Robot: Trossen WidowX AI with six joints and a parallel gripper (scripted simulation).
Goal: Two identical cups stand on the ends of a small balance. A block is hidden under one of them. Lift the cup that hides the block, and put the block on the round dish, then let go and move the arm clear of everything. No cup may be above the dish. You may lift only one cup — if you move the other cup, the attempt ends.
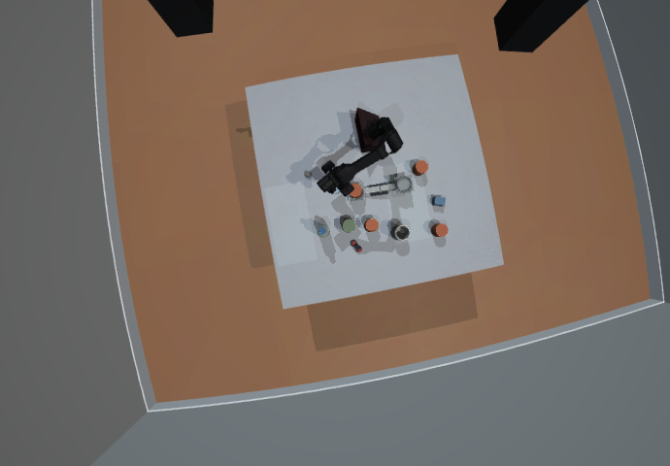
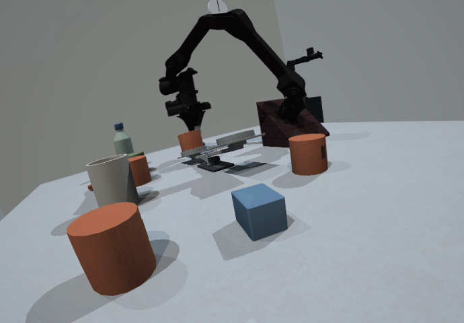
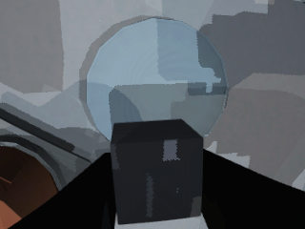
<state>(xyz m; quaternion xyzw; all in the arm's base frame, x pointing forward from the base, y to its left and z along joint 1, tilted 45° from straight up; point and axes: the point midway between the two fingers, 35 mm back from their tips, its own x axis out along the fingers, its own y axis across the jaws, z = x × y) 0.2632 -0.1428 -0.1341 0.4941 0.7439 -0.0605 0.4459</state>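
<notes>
Two black fingers (image 2: 192, 123) are clenched on the small dark-grey block (image 2: 198, 128) (image 3: 157, 186). At the lower left of your wrist view stands the orange cup (image 1: 354, 189) (image 2: 190, 140) (image 3: 29, 178) on the balance's end; toward the middle, the block sits squarely between your fingers, overlapping the near edge of the pale-blue round dish (image 3: 152, 62). You can't tell whether they touch.

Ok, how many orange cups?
4 orange cups: one on the balance, one beside the green cylinder, one and one flanking the blue block. The arm may hide more.
</notes>
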